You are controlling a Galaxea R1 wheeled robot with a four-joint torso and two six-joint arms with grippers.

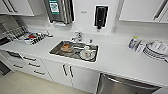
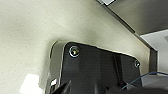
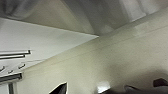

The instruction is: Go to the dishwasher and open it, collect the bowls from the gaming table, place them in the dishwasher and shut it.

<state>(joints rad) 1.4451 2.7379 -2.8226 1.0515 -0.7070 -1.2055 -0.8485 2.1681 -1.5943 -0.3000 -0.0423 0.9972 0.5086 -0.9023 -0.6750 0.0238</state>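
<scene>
The dishwasher (image 1: 125, 86) sits under the white counter (image 1: 115, 60) at the lower right of the head view. Its brushed steel front is shut and its bar handle (image 1: 117, 80) runs across the top. The bowls and the gaming table are out of view. In the left wrist view a dark part of my left gripper (image 2: 67, 88) hangs over the beige floor (image 2: 27, 37). In the right wrist view a dark tip of my right gripper (image 3: 61, 89) shows over the same floor, near white cabinet fronts (image 3: 37, 42).
A steel sink (image 1: 56, 48) holding a cup and dishes is set into the counter, with a tap (image 1: 78, 37) behind it. A tray of items (image 1: 32, 37) stands at the left. A bottle (image 1: 133, 42) and stacked plates (image 1: 155, 50) stand at the right. White drawers (image 1: 30, 62) and doors (image 1: 67, 72) line the front.
</scene>
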